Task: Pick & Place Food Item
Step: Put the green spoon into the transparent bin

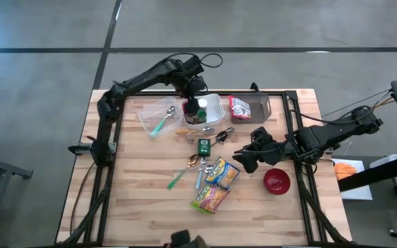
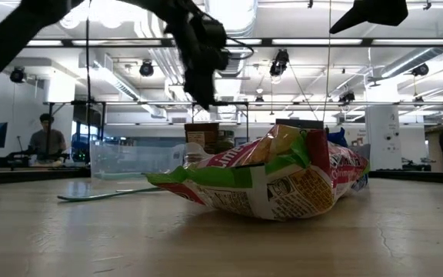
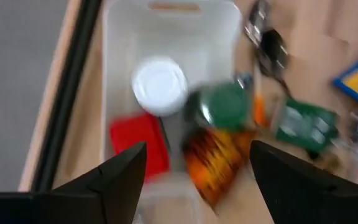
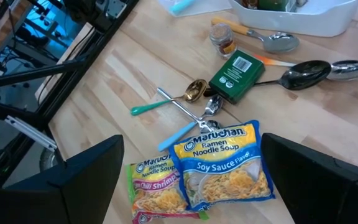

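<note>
The food tub (image 1: 205, 109) sits at the back of the table (image 1: 136, 200), with a few food jars at one end. The left gripper (image 3: 194, 163) hangs just above it with its jaws part open and empty. The right gripper (image 4: 191, 171) waits open above the noodle packs (image 4: 222, 163). The orange thing is the label of a jar that stands inside the tub.

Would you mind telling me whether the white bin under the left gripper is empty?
Not empty. The white bin holds a white-lidded jar, a green-lidded jar, and a red packet.
</note>
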You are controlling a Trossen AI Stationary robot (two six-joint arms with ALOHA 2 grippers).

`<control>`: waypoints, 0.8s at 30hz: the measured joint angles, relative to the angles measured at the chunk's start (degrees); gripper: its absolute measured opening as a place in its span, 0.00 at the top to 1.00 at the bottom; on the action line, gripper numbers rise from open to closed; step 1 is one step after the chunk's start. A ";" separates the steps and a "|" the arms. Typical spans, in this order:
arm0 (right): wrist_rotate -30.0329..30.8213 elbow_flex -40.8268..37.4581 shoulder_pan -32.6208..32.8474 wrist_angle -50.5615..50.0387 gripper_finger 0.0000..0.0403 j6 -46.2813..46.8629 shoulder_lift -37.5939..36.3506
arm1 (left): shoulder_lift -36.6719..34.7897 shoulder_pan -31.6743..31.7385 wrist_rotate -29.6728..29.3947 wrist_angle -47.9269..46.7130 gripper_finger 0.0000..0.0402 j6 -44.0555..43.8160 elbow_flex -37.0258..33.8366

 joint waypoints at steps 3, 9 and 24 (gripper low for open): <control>0.00 0.00 0.00 0.01 0.07 -0.56 0.00 | -2.88 -1.89 -0.01 -3.87 0.28 -2.05 -0.16; 0.00 0.00 0.00 0.02 0.07 -0.58 0.00 | -10.31 -8.76 -4.58 0.04 0.28 -7.66 -8.76; -1.96 0.00 0.00 0.31 0.07 -0.84 0.00 | -24.91 -25.55 -11.88 17.42 0.28 -32.25 -42.85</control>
